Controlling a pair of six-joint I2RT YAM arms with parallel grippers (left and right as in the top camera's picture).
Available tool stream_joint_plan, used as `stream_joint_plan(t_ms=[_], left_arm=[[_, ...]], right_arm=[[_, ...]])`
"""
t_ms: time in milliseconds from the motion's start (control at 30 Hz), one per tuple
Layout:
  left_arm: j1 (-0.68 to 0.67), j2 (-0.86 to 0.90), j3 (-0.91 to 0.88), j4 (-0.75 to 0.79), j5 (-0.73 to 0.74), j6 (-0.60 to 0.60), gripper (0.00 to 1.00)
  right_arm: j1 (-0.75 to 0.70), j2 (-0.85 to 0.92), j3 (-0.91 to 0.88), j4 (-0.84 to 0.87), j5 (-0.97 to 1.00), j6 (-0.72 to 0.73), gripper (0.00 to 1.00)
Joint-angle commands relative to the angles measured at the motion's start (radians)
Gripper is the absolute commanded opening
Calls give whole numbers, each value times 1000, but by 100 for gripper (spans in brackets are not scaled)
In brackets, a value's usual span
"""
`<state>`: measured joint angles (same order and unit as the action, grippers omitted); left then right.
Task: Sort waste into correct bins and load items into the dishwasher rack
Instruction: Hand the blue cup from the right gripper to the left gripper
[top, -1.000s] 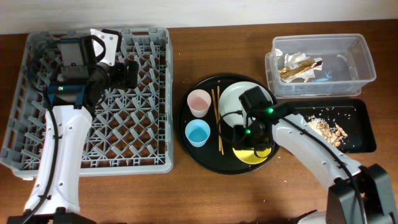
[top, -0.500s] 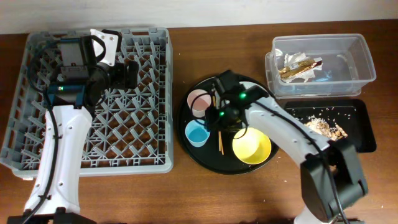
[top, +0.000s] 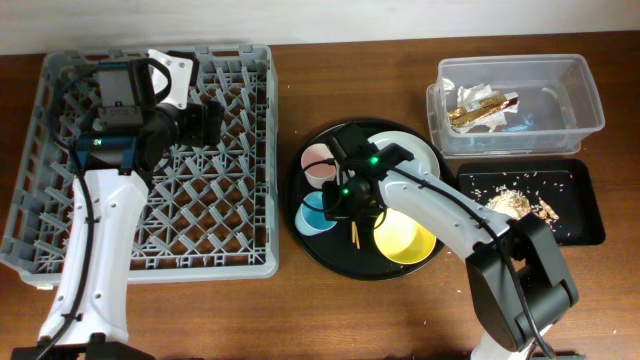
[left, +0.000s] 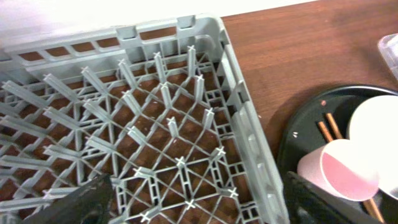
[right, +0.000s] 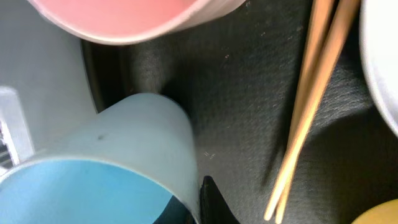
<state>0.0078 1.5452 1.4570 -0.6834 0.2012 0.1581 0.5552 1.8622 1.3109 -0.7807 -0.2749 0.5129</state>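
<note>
On the brown table (top: 400, 320) your right gripper (top: 343, 203) has left the yellow bowl (top: 405, 240) for the blue cup (top: 312, 216), likely racking it next; its grip is unreadable.

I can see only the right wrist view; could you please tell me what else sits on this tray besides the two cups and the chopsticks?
Observer: A yellow bowl and a plate, both right of the chopsticks.
Operator: Thank you. Where is the rack?
Observer: The rack lies on the table, left of the tray.
Operator: And the left pincer?
Observer: The left pincer hangs open above the rack's far part.
</note>
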Motion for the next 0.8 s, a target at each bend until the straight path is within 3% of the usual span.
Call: stream_joint_plan(t_ms=[0,67,100,167,233,300,333,467,767], left_arm=[[2,5,18,-1,129,-8,27],[2,5,18,-6,301,-17,23],[2,5,18,-6,387,-31,30],[2,7,18,-5,642,-34,61],[2,29,18,1,885,-34,83],[2,77,18,29,1141,-34,99],[2,115,18,71,1327,-34,99],[1,193,18,84,1373,-198,99],[-27,198,18,84,1373,-241,99]], right_arm=[[-22,-40,47,-31,-101,-11,4],[-73,-121,100,-92,-179,-37,4],[-99,-155,113,-100,-204,-38,4],[-217,-269,130,-67,-309,-53,4],[-340,-314,130,57,-509,-87,4],[-400,-302,129,183,-694,-87,4],[-404,-291,129,228,-745,-87,4],[-390,-266,129,308,-799,-94,4],[-243,-148,129,497,-776,-55,4]])
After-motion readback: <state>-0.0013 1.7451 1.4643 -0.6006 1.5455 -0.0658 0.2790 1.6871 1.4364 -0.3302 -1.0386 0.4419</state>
